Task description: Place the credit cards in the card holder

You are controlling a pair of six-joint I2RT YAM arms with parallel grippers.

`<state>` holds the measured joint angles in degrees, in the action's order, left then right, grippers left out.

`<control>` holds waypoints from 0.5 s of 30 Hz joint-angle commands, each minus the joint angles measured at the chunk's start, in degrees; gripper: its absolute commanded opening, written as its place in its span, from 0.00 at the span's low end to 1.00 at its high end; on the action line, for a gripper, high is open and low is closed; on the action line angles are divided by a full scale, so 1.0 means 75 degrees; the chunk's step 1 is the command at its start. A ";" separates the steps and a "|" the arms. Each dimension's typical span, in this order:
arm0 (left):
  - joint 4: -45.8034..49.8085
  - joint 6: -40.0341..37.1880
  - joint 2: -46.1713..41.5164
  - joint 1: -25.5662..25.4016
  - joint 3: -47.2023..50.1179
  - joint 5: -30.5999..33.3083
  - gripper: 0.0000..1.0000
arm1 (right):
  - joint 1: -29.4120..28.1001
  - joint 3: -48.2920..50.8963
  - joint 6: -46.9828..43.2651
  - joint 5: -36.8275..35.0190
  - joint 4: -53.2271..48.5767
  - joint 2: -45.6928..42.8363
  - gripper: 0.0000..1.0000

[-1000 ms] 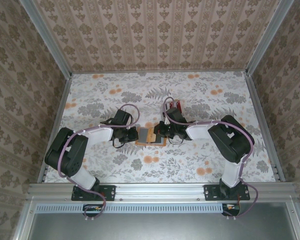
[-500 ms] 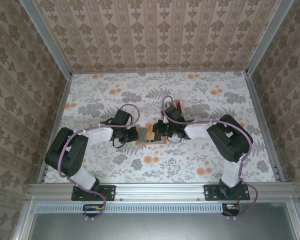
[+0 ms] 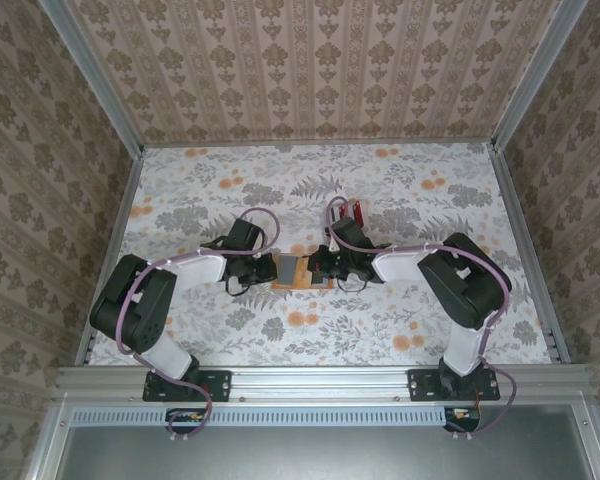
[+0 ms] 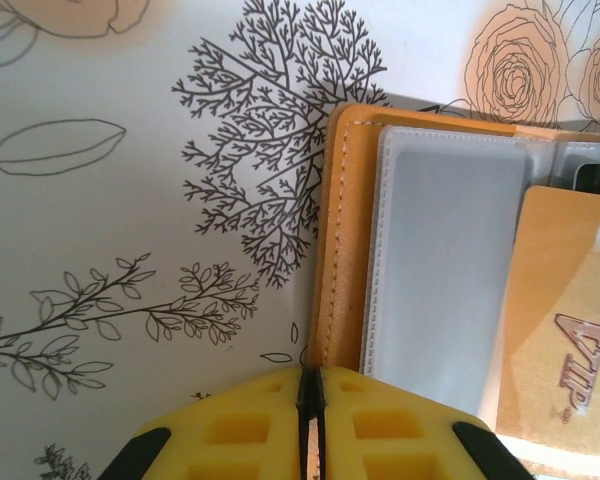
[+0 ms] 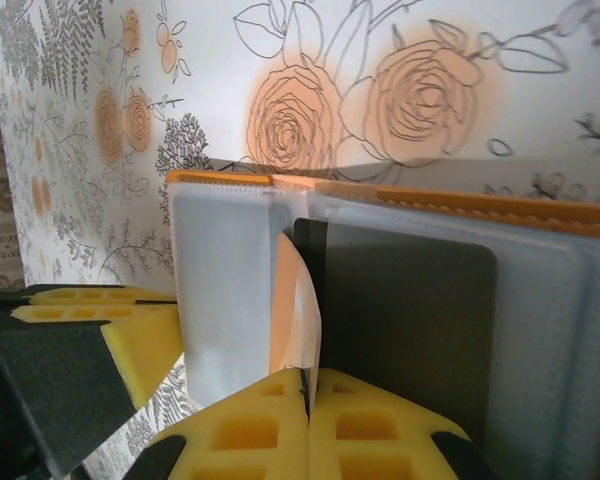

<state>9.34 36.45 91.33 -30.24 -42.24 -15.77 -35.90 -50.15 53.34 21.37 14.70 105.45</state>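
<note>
Insertion may jam or buckle.
The right tool [image 5: 305,385], clenched on a gold card [image 4: 565,300], meets the open card holder [image 4: 342,250] in the middle of the desk [image 3: 430,200]; the left tool [image 4: 310,385], also clenched, rests at its corner. If the holder slips, the card can buckle.

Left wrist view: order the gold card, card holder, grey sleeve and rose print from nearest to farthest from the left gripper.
1. card holder: its orange edge meets the left gripper, bottom centre.
2. grey sleeve: just right of that edge.
3. gold card: far right.
4. rose print: top right corner.
</note>
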 commanded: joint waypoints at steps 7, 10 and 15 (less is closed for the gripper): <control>0.0206 -0.0006 0.0314 -0.0105 0.0139 -0.0030 0.12 | -0.0052 -0.0460 -0.0033 0.0263 -0.0397 0.0755 0.06; 0.0182 -0.0010 0.0385 -0.0108 0.0092 -0.0071 0.12 | -0.0065 -0.0582 -0.0118 0.0429 -0.0564 0.0835 0.06; 0.0183 -0.0020 0.0480 -0.0106 0.0014 -0.0112 0.12 | -0.0300 -0.0686 -0.0184 0.0095 -0.0789 0.0809 0.06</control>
<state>9.52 36.45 91.53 -30.24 -42.44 -15.79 -35.79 -54.50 53.45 24.01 14.09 108.92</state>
